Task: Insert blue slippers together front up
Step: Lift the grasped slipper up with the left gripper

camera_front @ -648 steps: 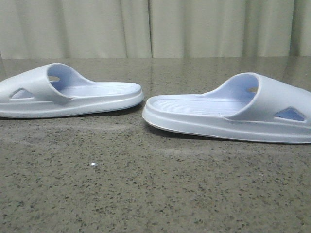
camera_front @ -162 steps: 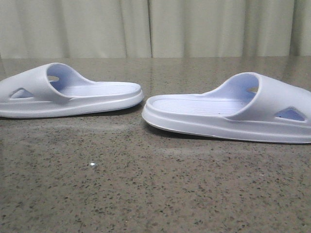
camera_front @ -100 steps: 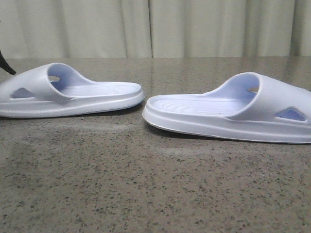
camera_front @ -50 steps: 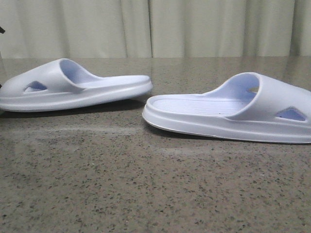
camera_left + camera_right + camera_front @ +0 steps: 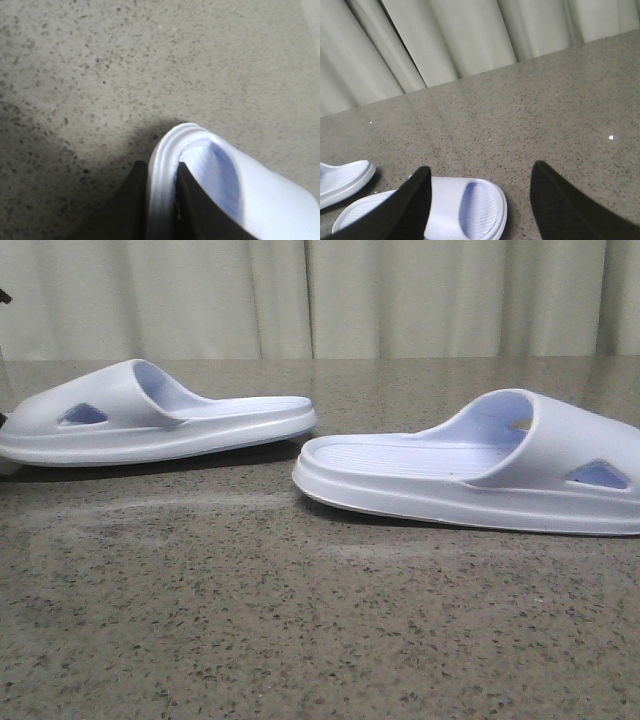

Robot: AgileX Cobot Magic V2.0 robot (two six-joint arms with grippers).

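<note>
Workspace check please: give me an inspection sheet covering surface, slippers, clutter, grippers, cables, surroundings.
Surface: speckled stone table, bare in front.
Left slipper: strap end at the table's left, sole pinched by the left gripper.
Right slipper: flat on the table, strap end at right, untouched.
Slippers: apart, not yet inserted together.
Right gripper: open, above the right slipper's strap end.
Clutter: nothing seen.
Cables: nothing seen.
Surroundings: pale curtain behind the table.

Pale bluish-white slippers (image 5: 470, 475) — ribbed footbeds — on a grey-brown black-speckled table (image 5: 300, 640), cream curtain (image 5: 320, 295) behind.
</note>
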